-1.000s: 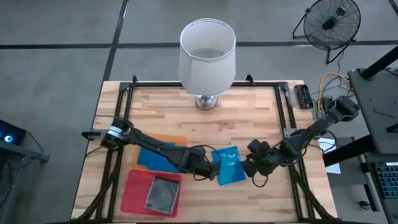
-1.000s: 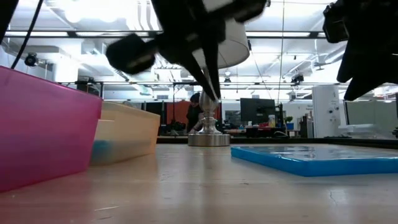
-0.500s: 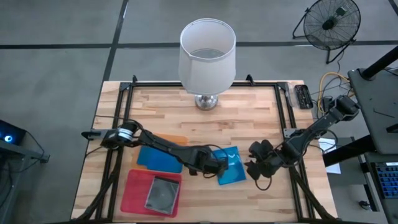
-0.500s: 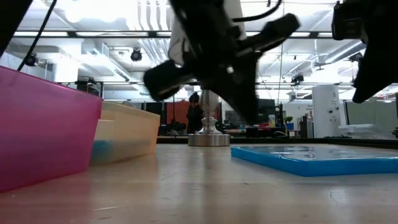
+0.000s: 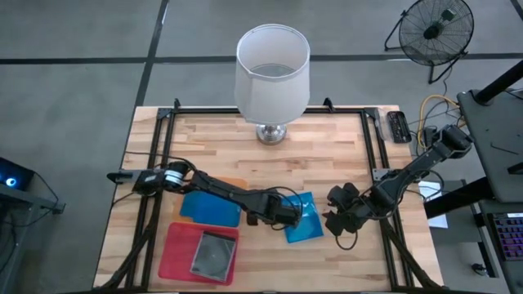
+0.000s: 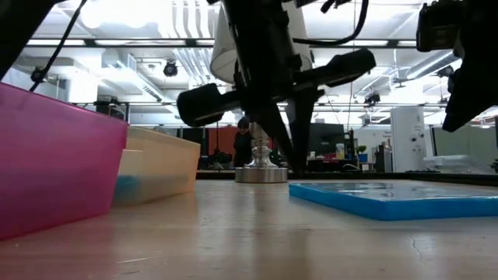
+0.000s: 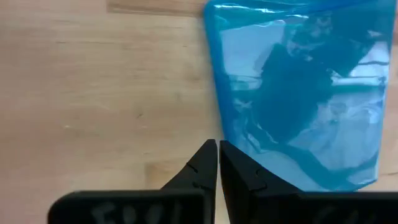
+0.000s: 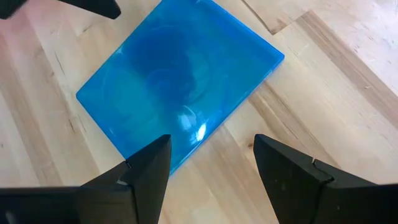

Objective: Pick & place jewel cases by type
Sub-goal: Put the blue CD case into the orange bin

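Blue case (image 5: 303,217) is laid flat, skewed to the table edge, between pinched-together left gripper (image 5: 292,214) and parted right gripper (image 5: 328,219); grey case (image 5: 214,253) is held in pink tray (image 5: 176,249).

I see a table (image 5: 343,155) of pale wood planks, smooth with a soft sheen. The blue jewel case (image 8: 180,93) is glossy plastic throwing reflections. My gripper fingers (image 8: 292,171) look matt black plastic. The lamp (image 5: 272,75) has a matt white shade on a shiny metal base.
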You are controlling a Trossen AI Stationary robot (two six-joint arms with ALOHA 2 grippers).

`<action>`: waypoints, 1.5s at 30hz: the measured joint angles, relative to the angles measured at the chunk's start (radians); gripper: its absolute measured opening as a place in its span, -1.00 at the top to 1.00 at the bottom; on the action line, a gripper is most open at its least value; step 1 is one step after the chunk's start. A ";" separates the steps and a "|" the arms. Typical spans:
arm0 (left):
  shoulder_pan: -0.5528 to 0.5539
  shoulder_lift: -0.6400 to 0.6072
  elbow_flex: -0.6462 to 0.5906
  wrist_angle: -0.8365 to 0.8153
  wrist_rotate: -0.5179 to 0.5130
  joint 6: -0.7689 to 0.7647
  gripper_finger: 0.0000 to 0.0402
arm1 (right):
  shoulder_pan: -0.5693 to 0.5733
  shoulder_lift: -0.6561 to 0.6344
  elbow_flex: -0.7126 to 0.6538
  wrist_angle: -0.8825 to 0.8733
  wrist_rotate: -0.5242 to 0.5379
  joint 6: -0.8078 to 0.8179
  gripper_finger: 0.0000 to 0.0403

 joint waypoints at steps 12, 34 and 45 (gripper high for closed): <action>0.003 0.001 -0.010 0.024 0.020 0.049 1.00 | 0.000 0.000 0.000 -0.001 0.003 -0.013 -0.11; 0.003 0.001 -0.143 0.226 0.069 0.017 1.00 | 0.000 0.000 -0.159 0.160 0.002 0.437 -0.32; 0.003 0.000 -0.145 0.227 0.069 0.035 1.00 | -0.018 0.007 -0.228 0.308 0.013 0.617 -0.59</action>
